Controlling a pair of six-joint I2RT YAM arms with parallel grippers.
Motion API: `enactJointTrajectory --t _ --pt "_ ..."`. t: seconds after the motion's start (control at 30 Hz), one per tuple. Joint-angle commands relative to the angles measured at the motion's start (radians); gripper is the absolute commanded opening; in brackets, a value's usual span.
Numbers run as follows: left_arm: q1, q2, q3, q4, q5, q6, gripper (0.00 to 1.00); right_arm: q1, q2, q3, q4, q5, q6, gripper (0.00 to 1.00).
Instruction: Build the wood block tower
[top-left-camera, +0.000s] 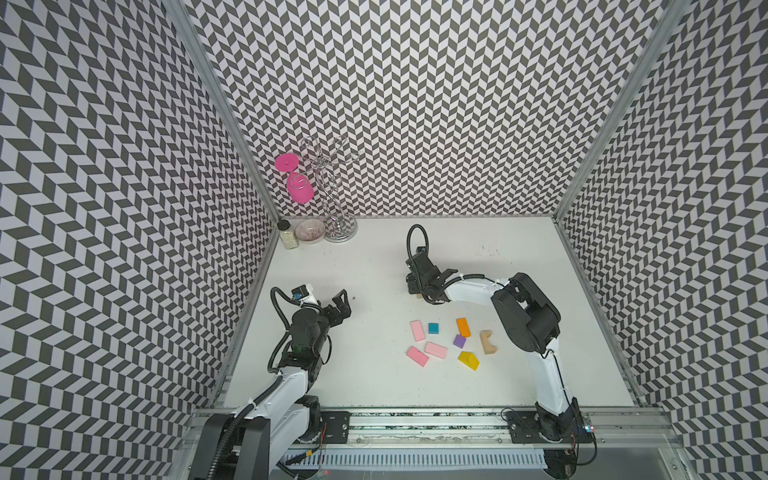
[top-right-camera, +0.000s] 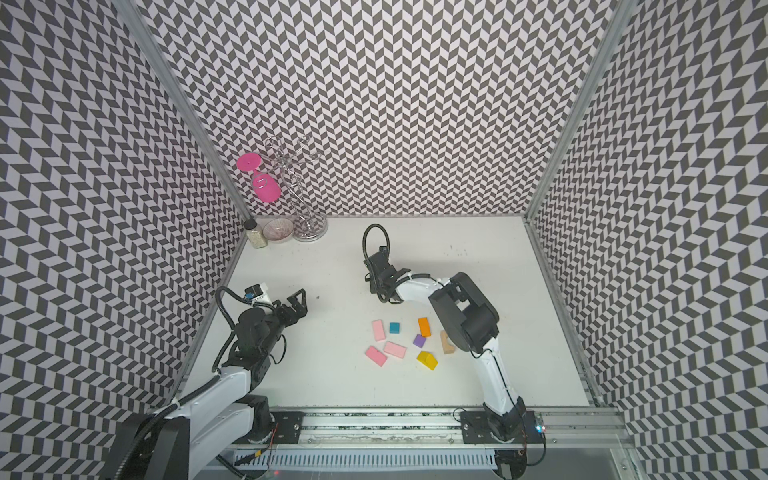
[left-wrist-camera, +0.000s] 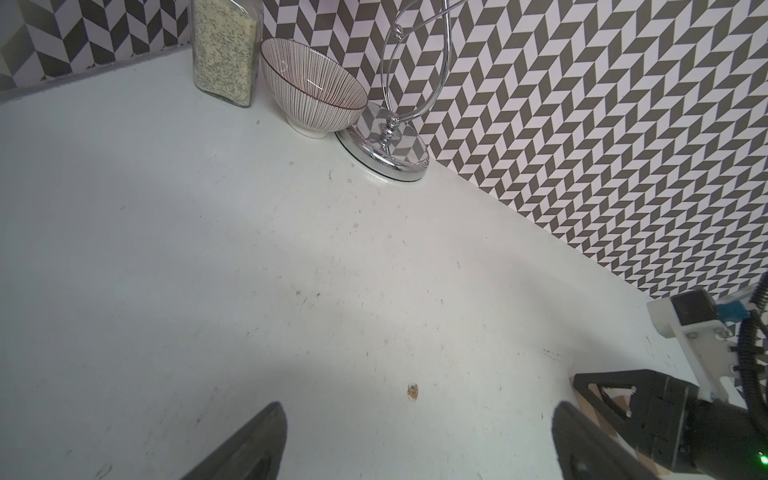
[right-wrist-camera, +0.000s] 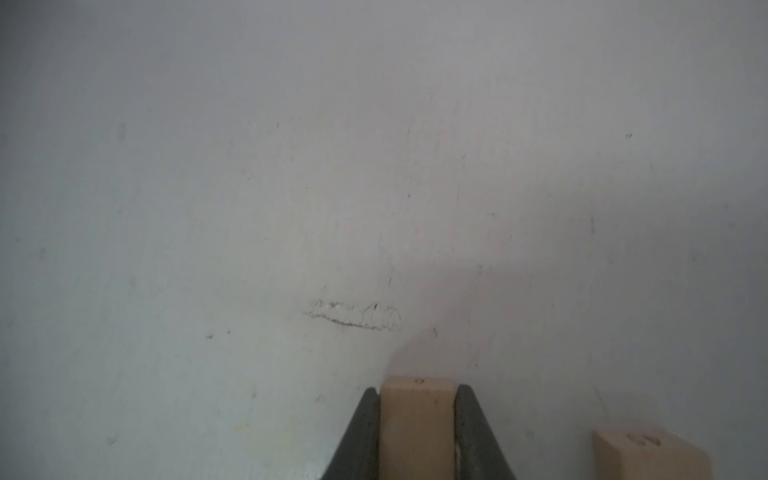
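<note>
- Bowl (left-wrist-camera: 312, 82): upright on table (left-wrist-camera: 166, 249).
- Seasoning jar (left-wrist-camera: 224, 50): just beside bowl.
- Chrome stand (left-wrist-camera: 384, 149): base just beside bowl, opposite jar.
- Left gripper (left-wrist-camera: 419, 419): well apart from bowl, fingers spread.

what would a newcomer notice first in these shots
The black-and-white chevron walls dominate every side. Next come the pink goblet, hanging upside down on a chrome rack in the far left corner, and the bright wood blocks scattered right of centre on the white table.

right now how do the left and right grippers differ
The left gripper stands wide open and empty; the right gripper is shut on a tan bar. The left gripper touches no block; the right gripper has a second tan bar beside it. Both have dark fingers.
</note>
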Motion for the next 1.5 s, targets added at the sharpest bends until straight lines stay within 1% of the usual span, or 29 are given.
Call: enactJointTrajectory --t 0.0,0.03,0.17,0.27,0.33,0.43,0.57,0.7,0.8,0.87,1.07,1.23,1.3,1.47 --pt "-0.002 0.010 0.027 0.026 -0.018 -0.001 1.00 -0.016 0.035 0.038 -0.026 0.027 0.022 0.18" --pt "-0.003 0.012 0.029 0.026 -0.020 -0.001 1.00 -0.016 0.037 0.042 -0.026 0.025 0.024 0.20" --pt "-0.003 0.021 0.034 0.026 -0.022 -0.001 1.00 -0.016 0.033 0.052 -0.026 0.012 0.030 0.41" --pt "-0.002 0.024 0.037 0.023 -0.020 -0.001 1.00 -0.016 0.003 0.065 -0.049 0.039 0.023 0.49" --pt "-0.003 0.025 0.037 0.024 -0.020 -0.001 1.00 -0.016 -0.038 0.068 -0.066 0.064 0.015 0.52" --pt "-0.003 0.024 0.037 0.024 -0.021 0.000 1.00 -0.016 -0.123 0.058 -0.092 0.094 -0.001 0.52" --pt "-0.003 0.026 0.037 0.024 -0.021 0.000 1.00 -0.016 -0.266 -0.061 -0.074 0.144 -0.001 0.54" --pt "-0.002 0.026 0.037 0.024 -0.018 0.000 1.00 -0.025 -0.390 -0.242 -0.002 0.145 0.015 0.53" --pt "-0.002 0.025 0.037 0.024 -0.016 0.000 1.00 -0.036 -0.423 -0.339 0.052 0.096 0.011 0.52" --pt "-0.003 0.023 0.037 0.024 -0.015 0.001 1.00 -0.040 -0.414 -0.369 0.071 0.060 -0.002 0.52" --pt "-0.003 0.026 0.037 0.027 -0.011 0.002 1.00 -0.051 -0.321 -0.362 0.092 -0.018 -0.018 0.49" --pt "-0.005 0.030 0.035 0.038 0.008 0.011 1.00 -0.059 -0.263 -0.342 0.109 -0.037 -0.017 0.45" --pt "-0.008 0.028 0.035 0.040 0.009 0.013 1.00 -0.064 -0.241 -0.332 0.109 -0.038 -0.017 0.42" --pt "-0.009 0.028 0.035 0.040 0.005 0.013 1.00 -0.075 -0.211 -0.316 0.110 -0.029 -0.013 0.30"
